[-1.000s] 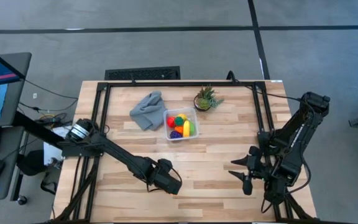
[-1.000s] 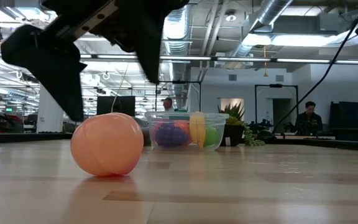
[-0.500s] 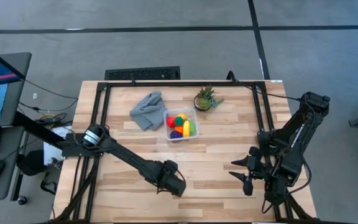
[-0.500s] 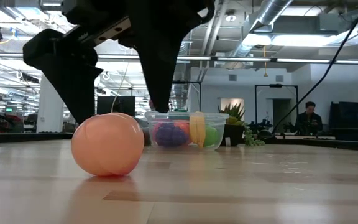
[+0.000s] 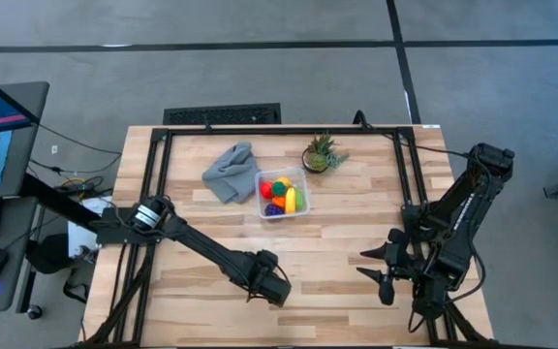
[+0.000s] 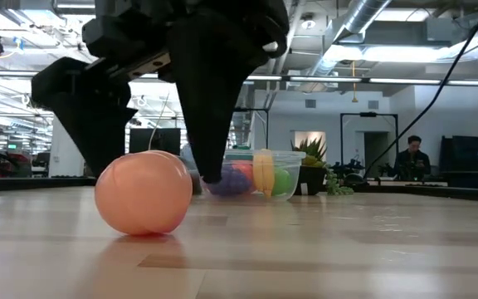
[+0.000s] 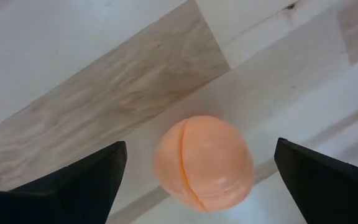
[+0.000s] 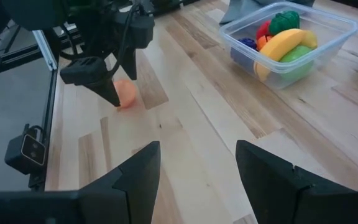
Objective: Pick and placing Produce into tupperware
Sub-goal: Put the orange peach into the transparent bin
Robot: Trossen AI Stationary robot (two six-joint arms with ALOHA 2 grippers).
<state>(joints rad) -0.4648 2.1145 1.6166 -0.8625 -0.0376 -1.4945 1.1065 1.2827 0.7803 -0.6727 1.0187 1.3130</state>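
Note:
A peach-coloured toy fruit [image 6: 143, 193] rests on the wood near the table's front edge, left of centre. My left gripper [image 7: 199, 149] points down over it, open, with one finger [image 6: 210, 141] on each side and a gap to the fruit [image 7: 204, 163]. In the high view the gripper [image 5: 269, 286] hides the fruit. The clear tupperware [image 5: 282, 194] stands at mid-table, toward the far side, holding a yellow banana [image 8: 284, 43] and red, green, purple and orange pieces. My right gripper [image 5: 381, 271] waits open at the near right, holding nothing.
A crumpled grey cloth [image 5: 229, 172] lies just left of the tupperware, and a spiky potted plant [image 5: 320, 153] stands behind it to the right. Bare wood lies between the peach fruit and the tupperware. A person [image 6: 412, 158] shows far off in the room.
My left gripper has come down and a little toward the near right, tipping more steeply downward. Its open fingers, which were above the peach fruit, now stand on either side of it. The fruit has stayed where it was.

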